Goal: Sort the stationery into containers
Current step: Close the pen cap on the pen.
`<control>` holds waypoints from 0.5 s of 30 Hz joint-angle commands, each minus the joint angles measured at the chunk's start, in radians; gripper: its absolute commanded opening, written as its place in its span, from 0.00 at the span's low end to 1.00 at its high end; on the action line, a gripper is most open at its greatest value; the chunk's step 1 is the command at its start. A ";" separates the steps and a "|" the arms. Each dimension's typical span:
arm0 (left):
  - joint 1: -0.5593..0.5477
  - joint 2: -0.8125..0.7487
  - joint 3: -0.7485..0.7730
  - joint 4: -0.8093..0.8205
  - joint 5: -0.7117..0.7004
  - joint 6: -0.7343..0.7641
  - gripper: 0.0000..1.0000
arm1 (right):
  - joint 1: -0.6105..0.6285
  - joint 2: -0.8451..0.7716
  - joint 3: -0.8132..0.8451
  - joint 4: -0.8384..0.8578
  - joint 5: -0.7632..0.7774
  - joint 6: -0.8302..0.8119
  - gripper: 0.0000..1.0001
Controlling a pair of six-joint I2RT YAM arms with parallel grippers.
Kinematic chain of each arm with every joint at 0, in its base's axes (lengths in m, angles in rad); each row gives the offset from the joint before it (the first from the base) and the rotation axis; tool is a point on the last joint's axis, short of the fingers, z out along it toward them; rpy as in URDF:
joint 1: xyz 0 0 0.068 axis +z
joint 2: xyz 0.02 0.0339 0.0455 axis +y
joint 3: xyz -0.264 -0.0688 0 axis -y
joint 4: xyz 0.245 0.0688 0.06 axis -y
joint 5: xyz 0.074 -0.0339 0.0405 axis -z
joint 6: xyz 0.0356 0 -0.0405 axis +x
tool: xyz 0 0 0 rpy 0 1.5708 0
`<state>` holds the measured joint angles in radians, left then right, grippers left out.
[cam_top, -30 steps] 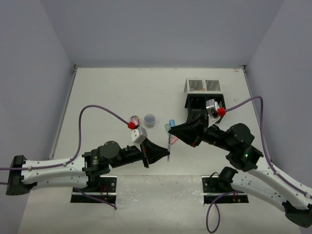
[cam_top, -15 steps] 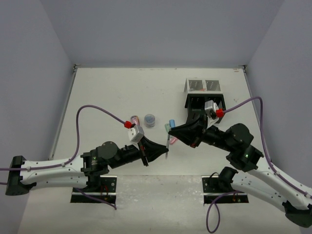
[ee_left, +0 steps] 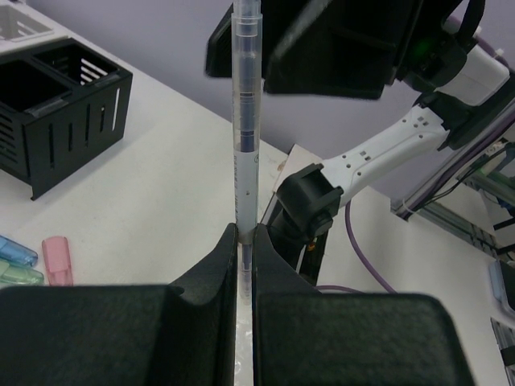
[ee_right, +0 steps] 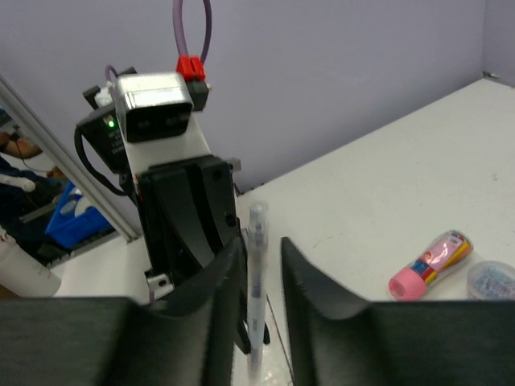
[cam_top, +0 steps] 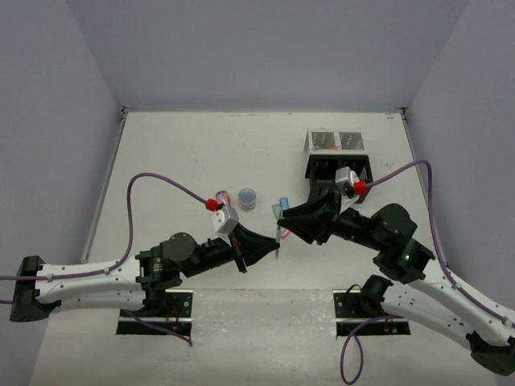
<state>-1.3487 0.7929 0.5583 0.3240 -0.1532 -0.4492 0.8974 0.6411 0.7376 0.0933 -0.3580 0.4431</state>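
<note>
A thin clear grey pen (ee_left: 245, 121) stands upright between the two arms. My left gripper (ee_left: 246, 241) is shut on its lower end. In the top view the pen (cam_top: 278, 233) bridges my left gripper (cam_top: 276, 252) and my right gripper (cam_top: 280, 222). My right gripper (ee_right: 261, 251) is open around the pen (ee_right: 257, 273), with a gap on the pen's right side. The black container (cam_top: 339, 170) and the silver container (cam_top: 334, 142) sit behind the right arm, which partly hides the black one.
A round grey-blue pot (cam_top: 248, 198) and a pink marker (ee_right: 426, 264) lie left of centre. Stubby pink (ee_left: 56, 259), blue (ee_left: 16, 249) and green (ee_left: 16, 276) markers lie near the black container (ee_left: 56, 104). Purple cables arc over both arms.
My right gripper's jaws have parted from the pen they were pinching. The left gripper keeps its grip, and both arms have barely shifted.
</note>
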 commanded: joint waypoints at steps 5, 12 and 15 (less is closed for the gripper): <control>0.002 0.004 0.017 0.125 -0.008 0.030 0.00 | 0.005 0.005 -0.011 -0.043 -0.030 -0.013 0.43; 0.002 0.018 0.033 0.115 0.001 0.028 0.00 | 0.005 0.022 -0.015 -0.015 -0.070 0.007 0.37; 0.002 0.027 0.044 0.099 -0.016 0.022 0.00 | 0.006 0.033 -0.015 -0.002 -0.091 0.015 0.25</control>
<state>-1.3487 0.8098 0.5587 0.3859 -0.1528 -0.4492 0.8974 0.6556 0.7284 0.0600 -0.3959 0.4467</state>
